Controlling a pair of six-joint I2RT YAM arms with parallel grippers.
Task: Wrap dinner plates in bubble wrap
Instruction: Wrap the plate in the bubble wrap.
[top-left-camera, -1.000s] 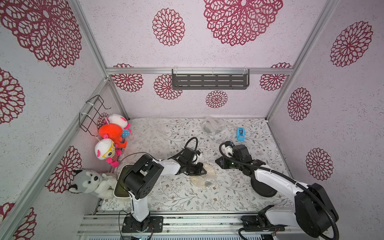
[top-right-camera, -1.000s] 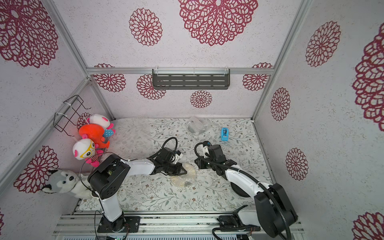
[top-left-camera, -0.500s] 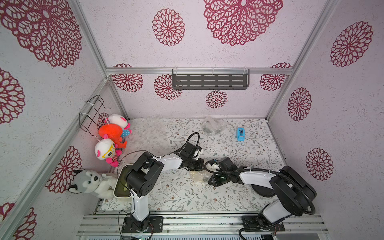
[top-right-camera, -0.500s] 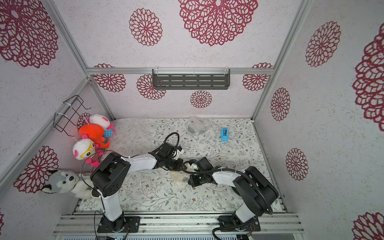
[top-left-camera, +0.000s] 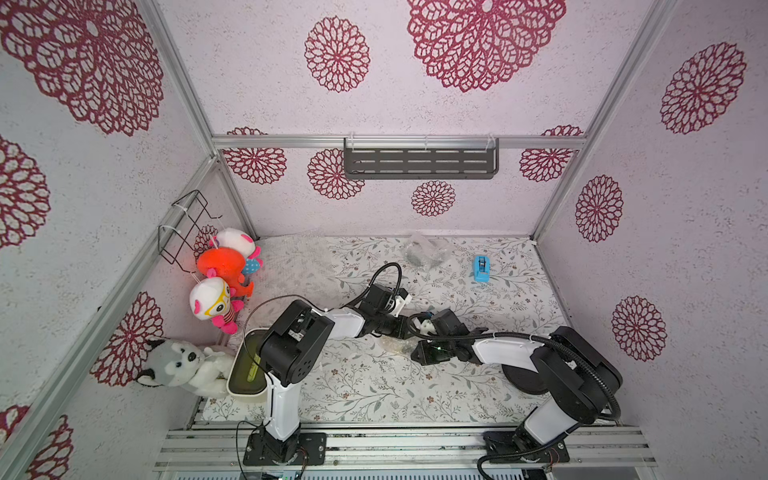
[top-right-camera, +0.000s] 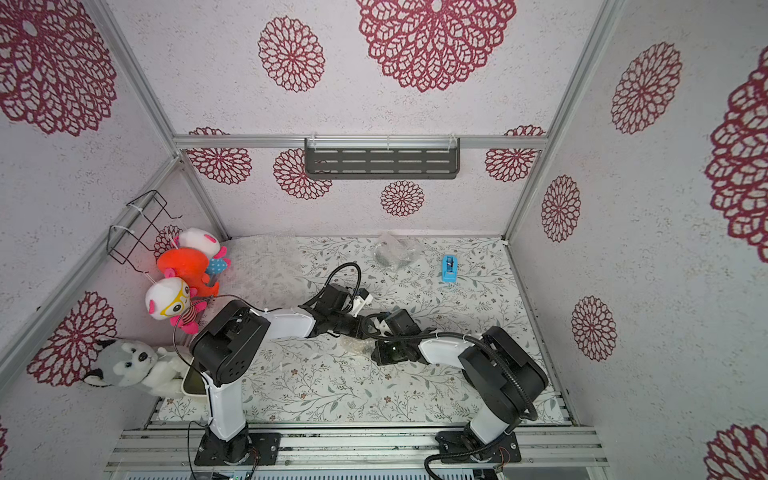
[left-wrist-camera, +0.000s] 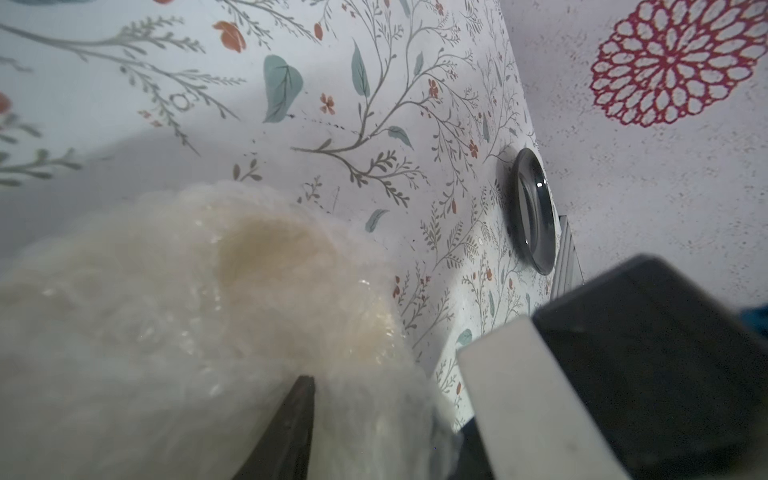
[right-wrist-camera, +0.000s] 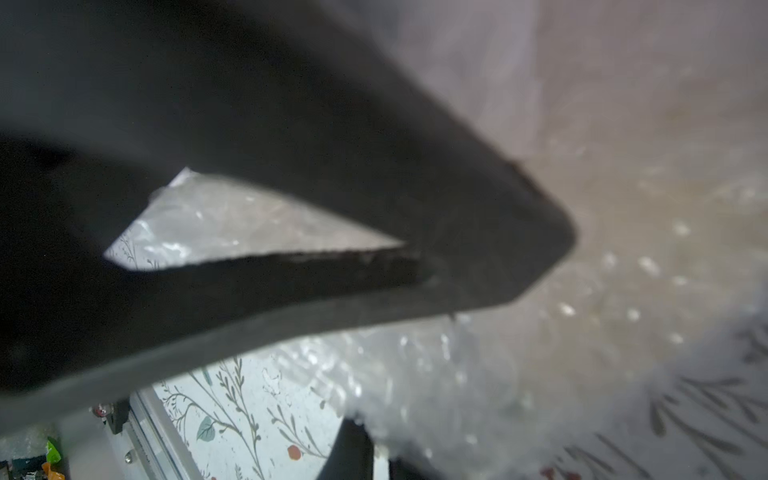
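Note:
A cream plate lies at the table's middle under crumpled bubble wrap, also visible as a bundle. My left gripper hangs over its far edge. In the left wrist view that gripper is open, one dark finger showing and wrap lying between the jaws. My right gripper reaches in from the right. In its wrist view it is shut on a fold of the wrap. A black plate sits bare beneath the right arm, also seen as a dark disc.
A second bubble-wrap bundle with something dark inside lies at the back, beside a blue tape dispenser. A flat sheet of wrap covers the back left. A cream tub and plush toys crowd the left wall.
The right arm swung from behind the plate to its near right side and closed on the wrap. The left gripper's jaws, shut before, have parted. The wrap now bunches over the plate.

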